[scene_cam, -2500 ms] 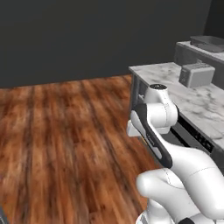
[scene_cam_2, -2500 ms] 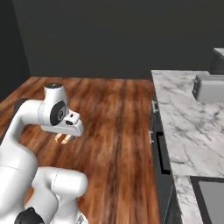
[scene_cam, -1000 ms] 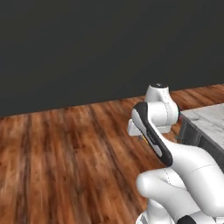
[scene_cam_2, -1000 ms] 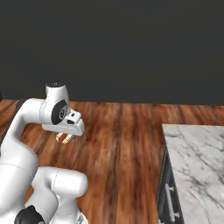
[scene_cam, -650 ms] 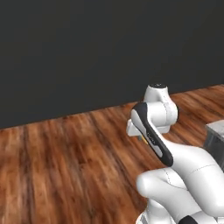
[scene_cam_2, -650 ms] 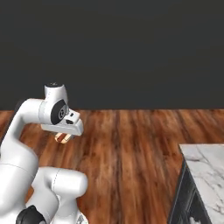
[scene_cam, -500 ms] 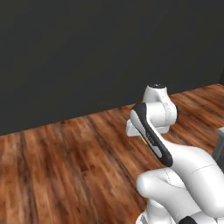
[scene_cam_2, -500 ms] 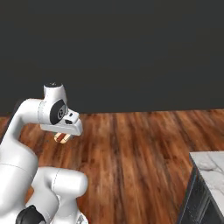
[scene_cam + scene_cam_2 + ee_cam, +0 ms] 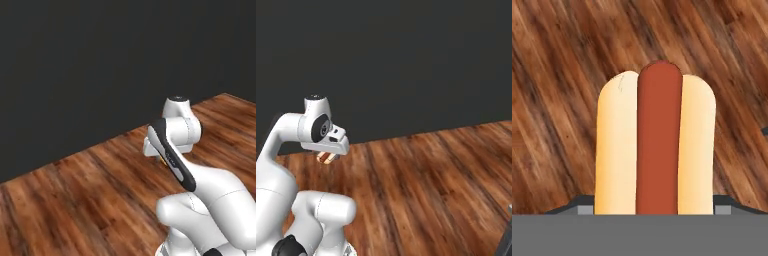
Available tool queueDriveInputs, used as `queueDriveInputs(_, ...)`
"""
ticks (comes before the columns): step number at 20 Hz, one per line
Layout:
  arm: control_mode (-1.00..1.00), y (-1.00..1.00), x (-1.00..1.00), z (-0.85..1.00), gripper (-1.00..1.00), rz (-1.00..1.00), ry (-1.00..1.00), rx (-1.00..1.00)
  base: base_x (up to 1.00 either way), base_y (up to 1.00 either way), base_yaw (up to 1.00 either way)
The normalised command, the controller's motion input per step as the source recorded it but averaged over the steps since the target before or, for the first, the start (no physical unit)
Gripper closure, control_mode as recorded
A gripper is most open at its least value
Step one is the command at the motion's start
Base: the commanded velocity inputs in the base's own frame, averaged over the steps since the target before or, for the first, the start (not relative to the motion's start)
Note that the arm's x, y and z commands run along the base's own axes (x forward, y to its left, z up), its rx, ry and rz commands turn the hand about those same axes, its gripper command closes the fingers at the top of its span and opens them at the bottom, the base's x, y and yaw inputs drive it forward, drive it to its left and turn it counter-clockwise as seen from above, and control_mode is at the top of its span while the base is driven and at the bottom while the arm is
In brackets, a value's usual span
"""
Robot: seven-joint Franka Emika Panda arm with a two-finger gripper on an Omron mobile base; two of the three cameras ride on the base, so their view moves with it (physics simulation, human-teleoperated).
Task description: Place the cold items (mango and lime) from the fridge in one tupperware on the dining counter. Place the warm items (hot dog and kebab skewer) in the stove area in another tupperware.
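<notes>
Close up, gripper [image 9: 327,158] pinching the hot dog [image 9: 655,145] — smooth red sausage in a pale rounded bun, pointing toward 12 o'clock — over glossy wood-plank floor [image 9: 557,75], dark matte wall [image 9: 406,60] behind.

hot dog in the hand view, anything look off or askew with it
Nothing stands out. The hot dog sits straight in the end effector, the sausage centred between the two bun halves, unbroken, with nothing spilled. It hangs over bare wooden floor, with no tray in sight, so it is simply being carried.
</notes>
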Motion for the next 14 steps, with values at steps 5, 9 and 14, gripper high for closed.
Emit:
queueDriveInputs(5,1.00,0.00,0.00,0.00,1.00,0.00,0.00,0.00,1.00,0.81,-0.55)
queueDriveInputs(9,1.00,0.00,0.00,0.00,1.00,0.00,0.00,0.00,1.00,0.83,-0.57)
queueDriveInputs(14,1.00,0.00,0.00,0.00,1.00,0.00,0.00,0.00,0.92,0.76,-0.58)
